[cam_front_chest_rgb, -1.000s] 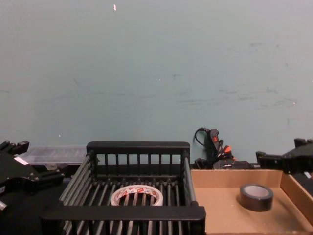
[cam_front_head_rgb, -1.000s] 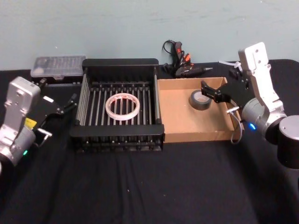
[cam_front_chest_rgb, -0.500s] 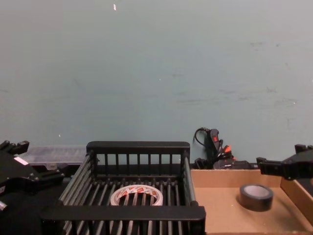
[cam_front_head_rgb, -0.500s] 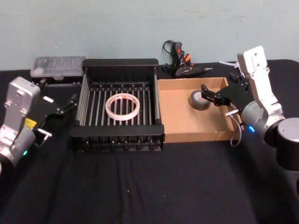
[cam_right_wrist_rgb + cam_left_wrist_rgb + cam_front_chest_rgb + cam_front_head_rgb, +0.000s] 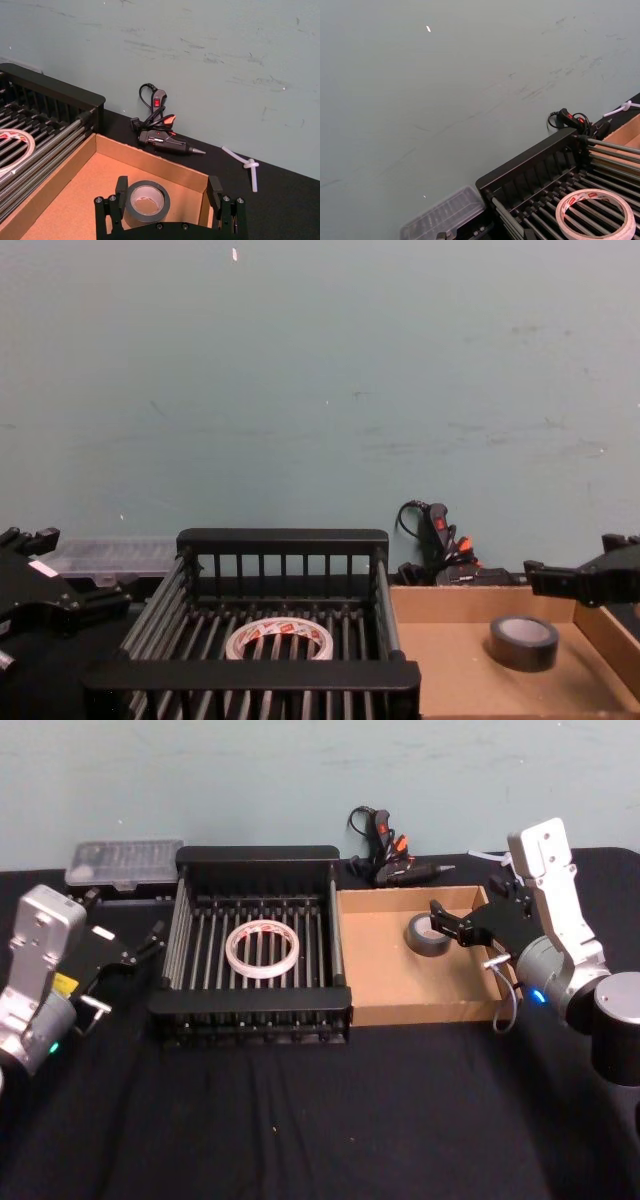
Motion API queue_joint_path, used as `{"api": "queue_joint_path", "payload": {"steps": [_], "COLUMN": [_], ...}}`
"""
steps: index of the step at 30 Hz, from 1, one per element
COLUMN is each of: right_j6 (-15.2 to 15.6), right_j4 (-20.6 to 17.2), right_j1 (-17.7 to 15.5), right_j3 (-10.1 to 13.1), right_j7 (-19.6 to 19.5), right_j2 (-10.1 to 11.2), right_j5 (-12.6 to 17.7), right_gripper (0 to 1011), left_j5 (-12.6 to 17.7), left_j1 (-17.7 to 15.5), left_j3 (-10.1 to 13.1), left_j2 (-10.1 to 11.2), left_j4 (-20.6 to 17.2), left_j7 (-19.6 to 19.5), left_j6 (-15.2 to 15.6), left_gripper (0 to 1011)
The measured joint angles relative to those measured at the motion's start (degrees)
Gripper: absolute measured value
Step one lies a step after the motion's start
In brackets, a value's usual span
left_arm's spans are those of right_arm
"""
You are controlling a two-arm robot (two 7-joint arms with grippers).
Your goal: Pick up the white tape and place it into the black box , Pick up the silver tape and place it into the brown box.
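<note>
The right gripper [image 5: 444, 917] hangs with fingers spread wide over the silver tape [image 5: 428, 934], which lies flat, hole upward, near the far right corner of the brown box [image 5: 400, 992]. The white tape [image 5: 262, 948] lies flat mid-floor in the black box [image 5: 250, 1010]. The left gripper [image 5: 150, 938], fingers parted, sits beside that box's left edge. A glue gun [image 5: 392, 865] lies behind the boxes.

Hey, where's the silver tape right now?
The silver tape lies flat on the floor of the brown box, near its back right corner, with the right gripper just above it, jaws open.
</note>
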Motion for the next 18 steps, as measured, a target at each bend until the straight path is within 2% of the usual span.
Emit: {"api": "queue_joint_path", "payload": {"steps": [18], "right_j6": [-0.05], "right_j4": [-0.04], "right_j1": [0.03], "right_j3": [-0.01], "right_j7": [0.03], "right_j2": [0.01], "right_j5": [0.06], "right_gripper": [1002], "left_j5": [0.00], "left_j1": [0.00], "left_j3": [0.00], "left_j2": [0.00], "left_j4": [0.00], "left_j7": [0.00], "left_j6": [0.00], "left_gripper": [1001]}}
